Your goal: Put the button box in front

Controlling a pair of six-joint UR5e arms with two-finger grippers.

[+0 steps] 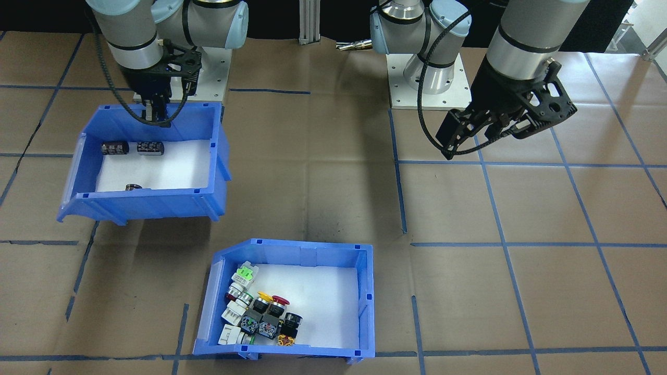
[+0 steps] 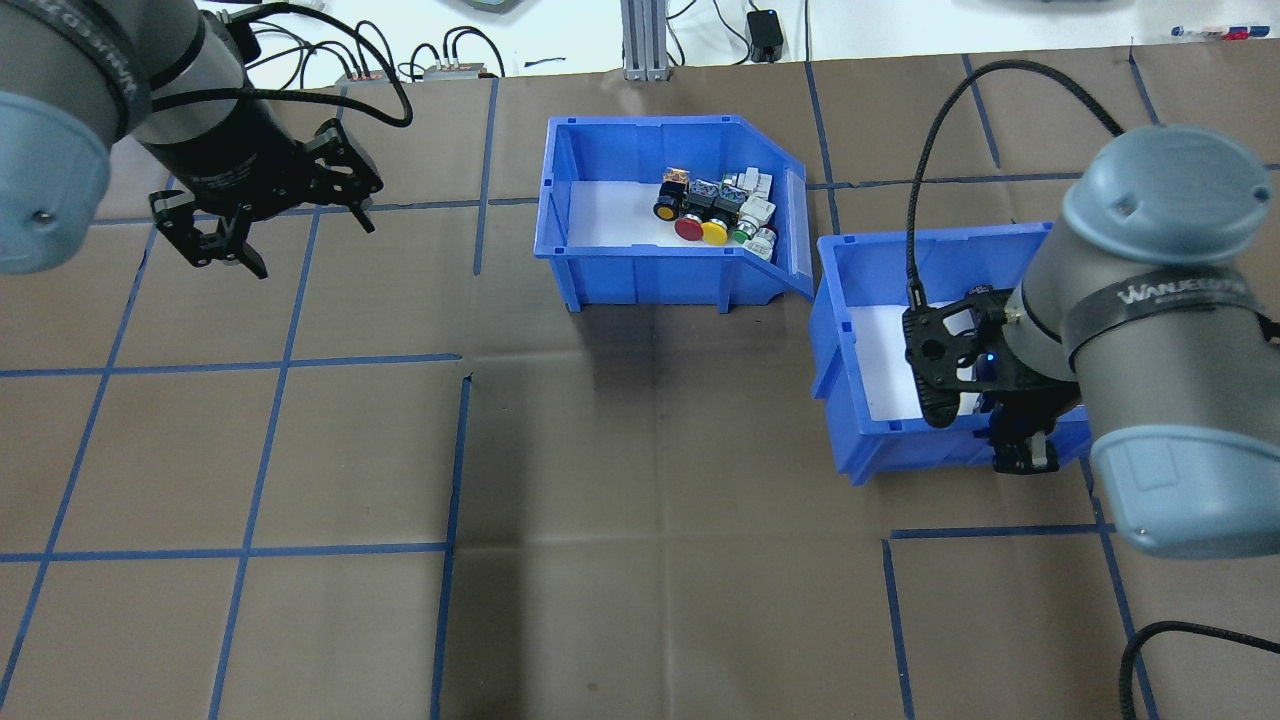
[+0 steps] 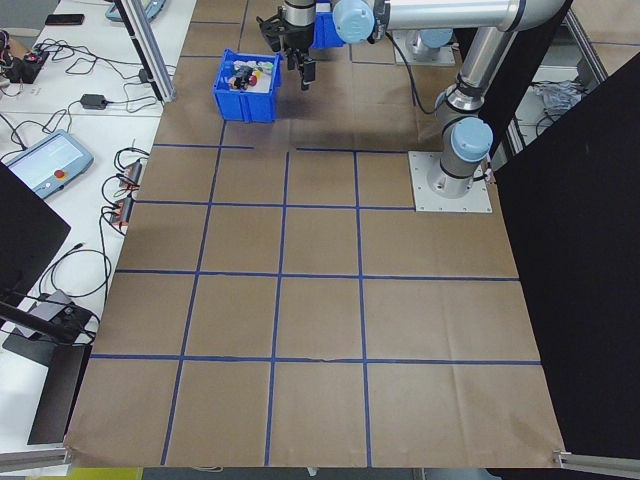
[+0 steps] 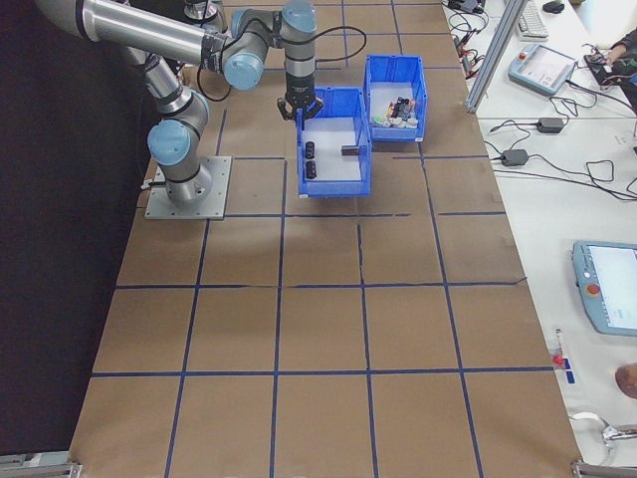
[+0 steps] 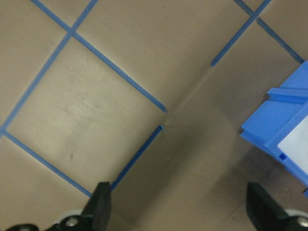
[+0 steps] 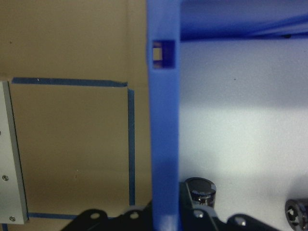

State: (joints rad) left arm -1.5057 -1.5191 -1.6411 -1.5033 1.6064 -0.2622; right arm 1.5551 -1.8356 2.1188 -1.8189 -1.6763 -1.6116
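The button box (image 1: 307, 248) (image 2: 650, 270), a blue bin with a white floor, stands on the table with coloured push-buttons (image 1: 260, 312) heaped in one corner. No gripper touches it. A like blue bin (image 1: 151, 205) (image 2: 900, 445) holds three dark cylinders (image 1: 114, 148). My right gripper (image 1: 156, 117) (image 2: 1020, 455) is shut on this bin's wall (image 6: 163, 144), on the robot's side. The bin seems slightly raised, with a shadow beneath it. My left gripper (image 1: 469, 140) (image 2: 215, 245) (image 5: 180, 211) hangs open over bare table, well apart from both bins.
Two arm base plates (image 1: 427, 94) (image 1: 208, 73) and an aluminium post (image 1: 311, 21) line the robot's side. Blue tape lines cross the brown table cover (image 1: 547, 291). Cables and devices lie beyond the far edge (image 2: 440, 70). The two bins nearly touch at one corner (image 2: 812, 292).
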